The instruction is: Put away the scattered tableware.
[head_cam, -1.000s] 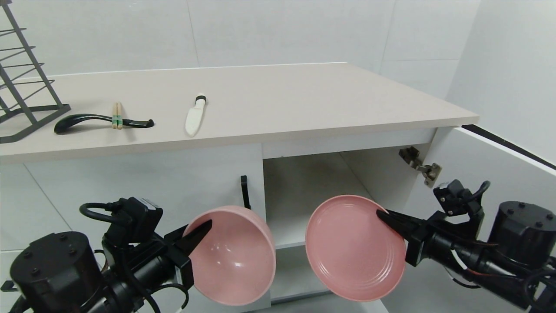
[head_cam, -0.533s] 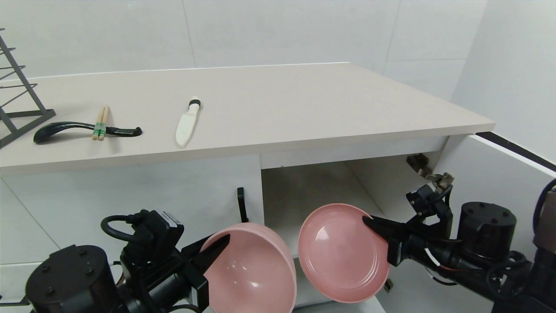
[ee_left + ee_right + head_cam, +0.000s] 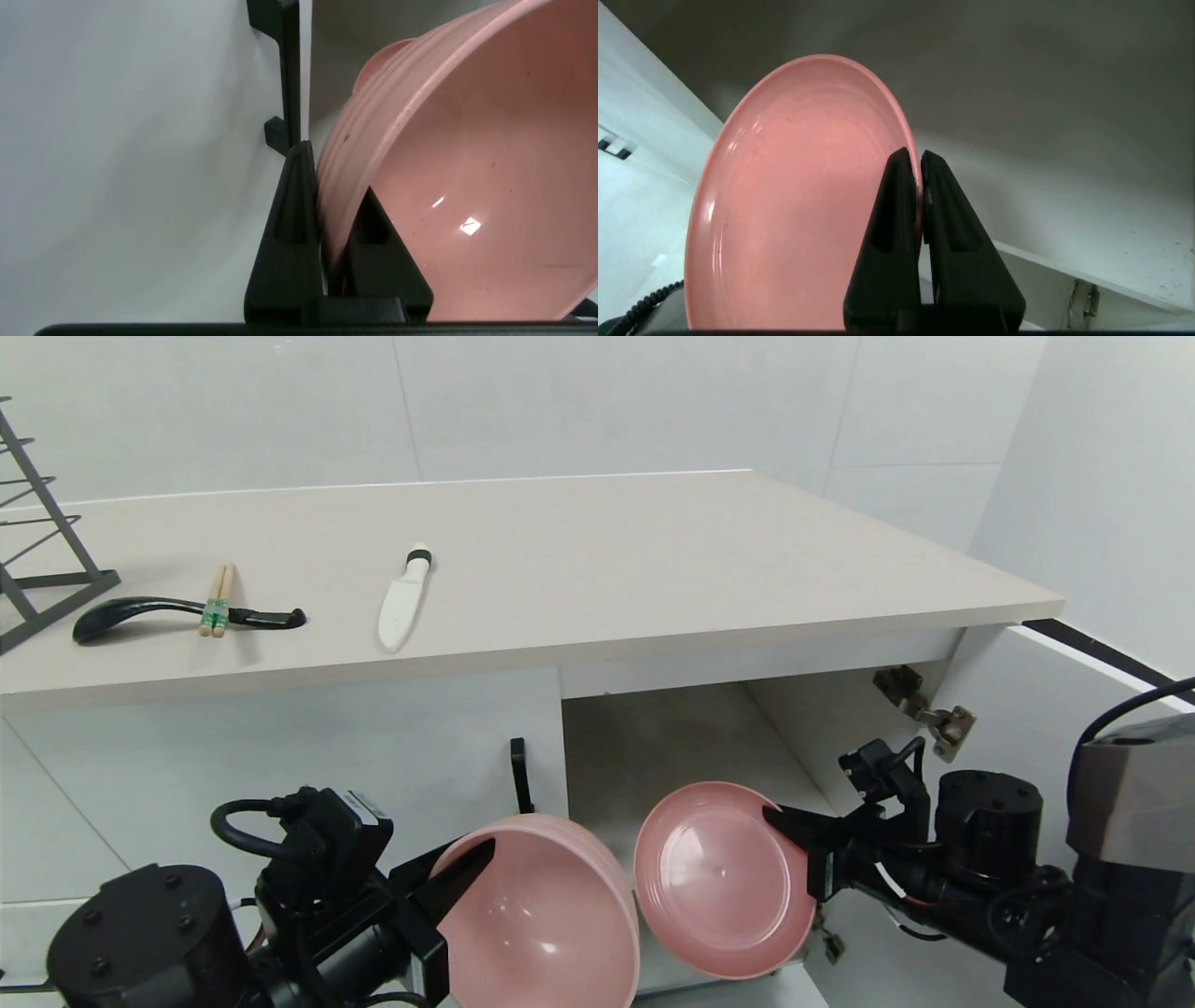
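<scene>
The left gripper's (image 3: 476,855) jaws are clamped on the rim of a tilted pink bowl (image 3: 551,924) at 6 o'clock in the head view. At the bowl's 3 o'clock, the right gripper's (image 3: 780,819) jaws pinch the rim of an upright pink plate (image 3: 714,891) before the open cabinet (image 3: 672,737). On the countertop (image 3: 607,560), toward 10 o'clock, lie a black spoon (image 3: 177,612), 2 chopsticks (image 3: 217,602) and a white knife (image 3: 400,599).

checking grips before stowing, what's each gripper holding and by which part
The left gripper pinches the round pink bowl by its rim; the right gripper pinches the round pink plate by its rim.
</scene>
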### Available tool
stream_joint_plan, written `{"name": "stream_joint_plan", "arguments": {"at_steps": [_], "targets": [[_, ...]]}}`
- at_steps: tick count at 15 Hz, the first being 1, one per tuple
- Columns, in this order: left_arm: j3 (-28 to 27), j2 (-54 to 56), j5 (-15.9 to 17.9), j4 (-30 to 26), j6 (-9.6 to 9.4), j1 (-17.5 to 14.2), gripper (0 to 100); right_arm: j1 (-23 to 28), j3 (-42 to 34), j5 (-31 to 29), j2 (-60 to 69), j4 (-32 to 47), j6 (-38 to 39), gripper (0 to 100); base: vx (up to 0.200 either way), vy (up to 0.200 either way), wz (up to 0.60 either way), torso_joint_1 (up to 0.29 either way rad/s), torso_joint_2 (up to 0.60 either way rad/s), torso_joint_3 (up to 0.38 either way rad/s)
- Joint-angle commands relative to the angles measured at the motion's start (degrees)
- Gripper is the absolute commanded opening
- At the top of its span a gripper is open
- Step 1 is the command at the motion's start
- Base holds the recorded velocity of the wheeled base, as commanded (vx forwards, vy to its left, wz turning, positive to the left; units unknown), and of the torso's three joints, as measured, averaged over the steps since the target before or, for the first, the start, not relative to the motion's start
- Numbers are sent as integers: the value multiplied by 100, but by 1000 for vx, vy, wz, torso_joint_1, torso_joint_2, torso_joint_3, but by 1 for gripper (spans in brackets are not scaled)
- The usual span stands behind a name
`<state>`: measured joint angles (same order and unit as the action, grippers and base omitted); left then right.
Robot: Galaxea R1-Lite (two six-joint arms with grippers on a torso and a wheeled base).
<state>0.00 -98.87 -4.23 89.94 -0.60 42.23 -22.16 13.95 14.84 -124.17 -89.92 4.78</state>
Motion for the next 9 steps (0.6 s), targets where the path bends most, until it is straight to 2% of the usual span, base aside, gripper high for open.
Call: {"name": "stream_joint_plan", "arguments": {"at_steps": [1, 5, 9], "targets": [[0, 34, 1, 6, -2, -13, 0, 37, 91, 2, -248, -8, 6, 0, 0, 0, 0, 0, 0, 0], [0, 52, 1, 6, -2, -13, 0, 89, 768, 2, -837, -8, 6, 0, 0, 0, 0, 0, 0, 0], [0, 34, 1, 6, -2, -13, 0, 168, 1084, 2, -1223, -8, 6, 0, 0, 0, 0, 0, 0, 0]]}}
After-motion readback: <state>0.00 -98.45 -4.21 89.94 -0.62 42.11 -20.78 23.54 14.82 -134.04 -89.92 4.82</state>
